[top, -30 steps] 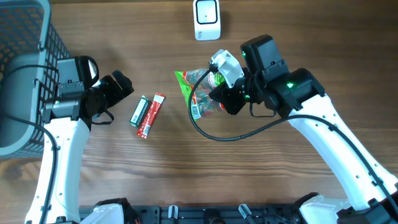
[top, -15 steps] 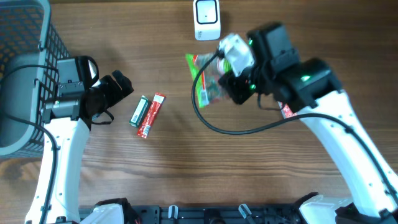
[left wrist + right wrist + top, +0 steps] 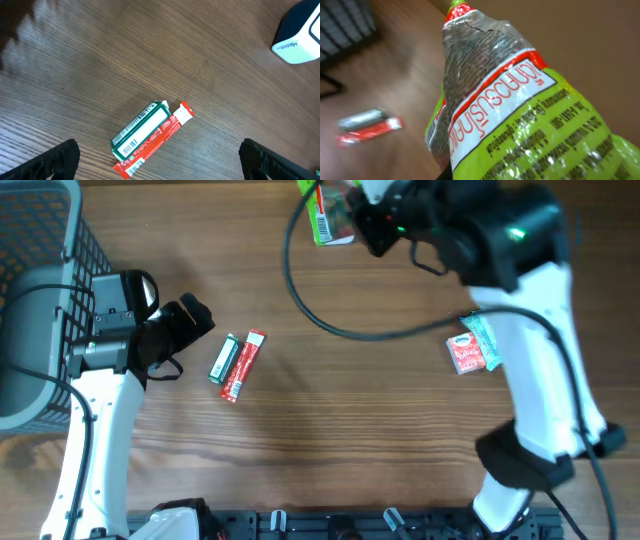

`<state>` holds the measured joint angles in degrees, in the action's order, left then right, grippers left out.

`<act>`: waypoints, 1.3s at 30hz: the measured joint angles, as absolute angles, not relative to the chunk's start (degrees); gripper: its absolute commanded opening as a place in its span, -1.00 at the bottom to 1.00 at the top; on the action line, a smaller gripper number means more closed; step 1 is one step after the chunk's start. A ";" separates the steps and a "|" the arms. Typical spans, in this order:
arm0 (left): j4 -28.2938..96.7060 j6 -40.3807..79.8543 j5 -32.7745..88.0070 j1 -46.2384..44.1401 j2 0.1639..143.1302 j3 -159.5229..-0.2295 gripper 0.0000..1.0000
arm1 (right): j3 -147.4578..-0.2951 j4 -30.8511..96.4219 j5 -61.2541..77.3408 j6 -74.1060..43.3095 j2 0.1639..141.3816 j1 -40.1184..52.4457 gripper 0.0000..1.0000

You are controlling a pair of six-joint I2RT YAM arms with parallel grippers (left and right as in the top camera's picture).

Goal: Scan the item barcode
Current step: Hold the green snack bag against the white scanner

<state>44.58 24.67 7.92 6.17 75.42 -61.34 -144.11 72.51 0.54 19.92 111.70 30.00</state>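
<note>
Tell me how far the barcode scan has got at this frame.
Done: the right gripper is shut on the green snack bag, held clear of the table. In hand: the bag hangs at the far edge, roughly where the white scanner stands; no read is visible. Left: the green pack, red pack and red sachet lie untouched, and the left gripper is open.

I count one green snack bag (image 3: 510, 100), one green stick pack (image 3: 222, 360), one red stick pack (image 3: 244, 365), one red packet (image 3: 466, 356), one basket (image 3: 40, 240) and one white scanner (image 3: 300, 35).
</note>
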 measured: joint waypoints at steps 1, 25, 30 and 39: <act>44.58 24.67 7.90 6.17 75.42 -61.34 1.00 | -144.11 71.99 -1.85 21.34 113.75 30.63 -0.91; 44.58 24.67 7.92 6.17 75.42 -61.34 1.00 | -143.74 9.06 -54.24 51.75 152.70 35.73 -0.91; 44.56 24.67 7.92 6.17 75.42 -61.36 1.00 | -143.74 9.21 -55.79 52.25 153.18 35.68 -0.91; 44.58 24.67 7.92 6.17 75.42 -61.36 1.00 | -143.72 11.70 -56.01 52.82 156.90 35.51 -0.91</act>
